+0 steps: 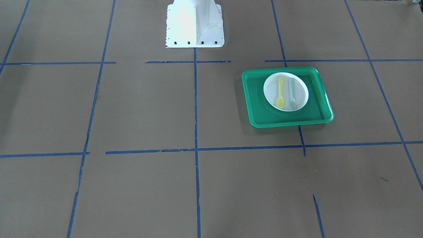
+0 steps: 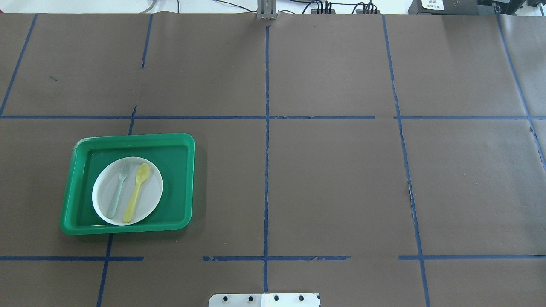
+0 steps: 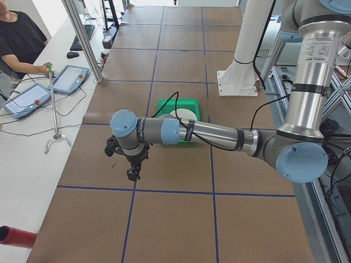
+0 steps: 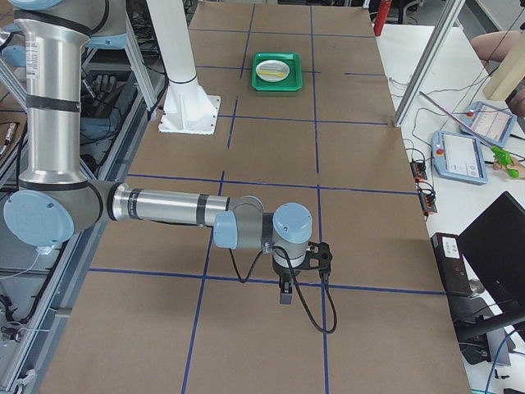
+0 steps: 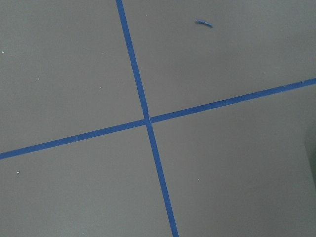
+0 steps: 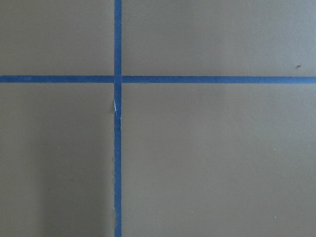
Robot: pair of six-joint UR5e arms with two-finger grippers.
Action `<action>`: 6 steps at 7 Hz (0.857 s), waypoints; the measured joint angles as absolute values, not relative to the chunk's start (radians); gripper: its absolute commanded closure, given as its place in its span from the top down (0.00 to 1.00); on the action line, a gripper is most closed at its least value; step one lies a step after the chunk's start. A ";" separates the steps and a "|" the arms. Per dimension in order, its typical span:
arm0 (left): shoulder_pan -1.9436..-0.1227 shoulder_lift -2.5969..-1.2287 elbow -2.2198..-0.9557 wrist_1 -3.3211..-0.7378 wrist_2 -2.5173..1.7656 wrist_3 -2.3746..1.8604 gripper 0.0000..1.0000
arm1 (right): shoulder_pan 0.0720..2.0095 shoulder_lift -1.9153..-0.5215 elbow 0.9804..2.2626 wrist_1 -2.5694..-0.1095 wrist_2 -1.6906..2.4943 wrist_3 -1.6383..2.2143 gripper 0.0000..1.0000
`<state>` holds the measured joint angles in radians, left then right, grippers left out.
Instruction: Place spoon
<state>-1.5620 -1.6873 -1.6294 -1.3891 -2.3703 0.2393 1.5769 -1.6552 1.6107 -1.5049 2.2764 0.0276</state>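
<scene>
The pale-yellow spoon (image 1: 280, 92) lies on the white plate (image 1: 269, 87), beside a grey fork (image 1: 292, 94), inside the green tray (image 1: 284, 117). The overhead view shows the same spoon (image 2: 136, 192), plate (image 2: 151, 200) and tray (image 2: 179, 179) on the table's left half. My left gripper (image 3: 133, 172) hangs over bare paper, well away from the tray (image 3: 175, 102). My right gripper (image 4: 285, 291) hangs over the far end of the table from the tray (image 4: 277, 82). I cannot tell whether either is open or shut. Both wrist views show only paper and tape.
Brown paper with blue tape lines (image 2: 266, 149) covers the table. The white robot base (image 1: 195, 24) stands at the table's edge. Operator desks with tablets (image 3: 68, 79) and a person (image 3: 19, 38) are beside the table.
</scene>
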 measured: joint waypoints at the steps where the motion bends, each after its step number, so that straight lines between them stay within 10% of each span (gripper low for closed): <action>1: -1.563 -1.693 -1.629 -1.367 -2.370 0.239 1.00 | 1.577 -1.655 1.611 -1.505 2.276 0.028 1.00; 6: -1.563 -1.678 -1.657 -1.325 -2.380 0.227 1.00 | 1.577 -1.655 1.611 -1.505 2.277 0.028 1.00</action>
<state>-1.5635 -1.6783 -1.6575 -1.3252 -2.3805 0.2271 1.5769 -1.6552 1.6107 -1.5048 2.2767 0.0276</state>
